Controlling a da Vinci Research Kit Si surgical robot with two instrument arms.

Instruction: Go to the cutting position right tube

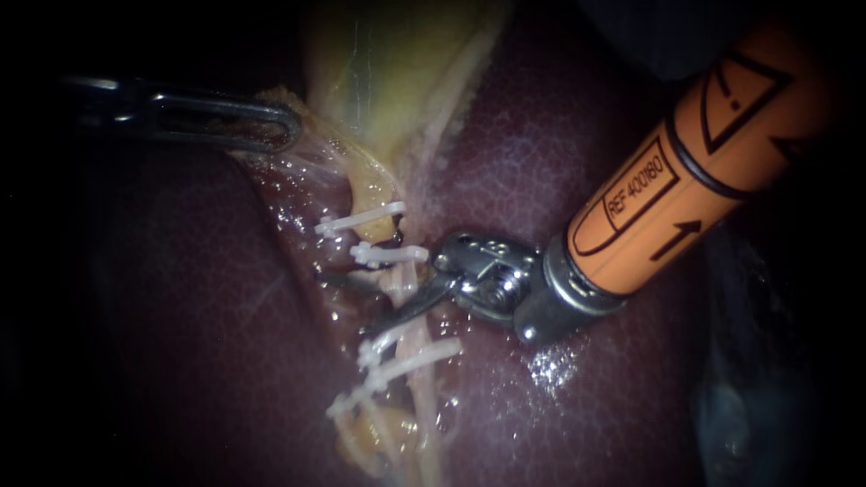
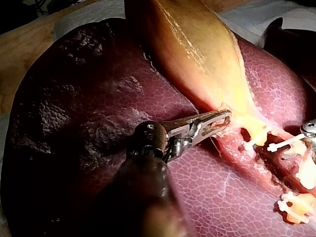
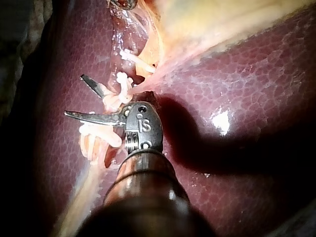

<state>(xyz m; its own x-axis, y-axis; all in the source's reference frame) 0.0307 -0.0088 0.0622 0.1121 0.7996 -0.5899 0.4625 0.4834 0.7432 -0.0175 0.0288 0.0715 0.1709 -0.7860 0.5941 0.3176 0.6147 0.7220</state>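
Step in hand: approach to the cut site, near its end.

- Right instrument [image 1: 345, 303]: blades spread, nothing gripped. In the right wrist view the 2 blades stand either side of the pale clipped tube [image 1: 403, 293], which lies over the liver [image 1: 559, 180] below the gallbladder [image 1: 388, 63].
- 4 white clips [image 1: 390, 255] count along the tube: 2 above the blades, 2 below. The blades sit in the gap between the pairs.
- I cannot tell a second tube apart here, so whether this is the right one stays unconfirmed.
- Left instrument [image 1: 280, 126]: jaws pinch the gallbladder's lower edge and hold the tissue taut, well apart from the clips.

Next move, my judgement: small advance only, so the tube sits deep between the blades and square to them, clear of both neighbouring clips. Blade tips are dark against the tissue; check what lies behind them.
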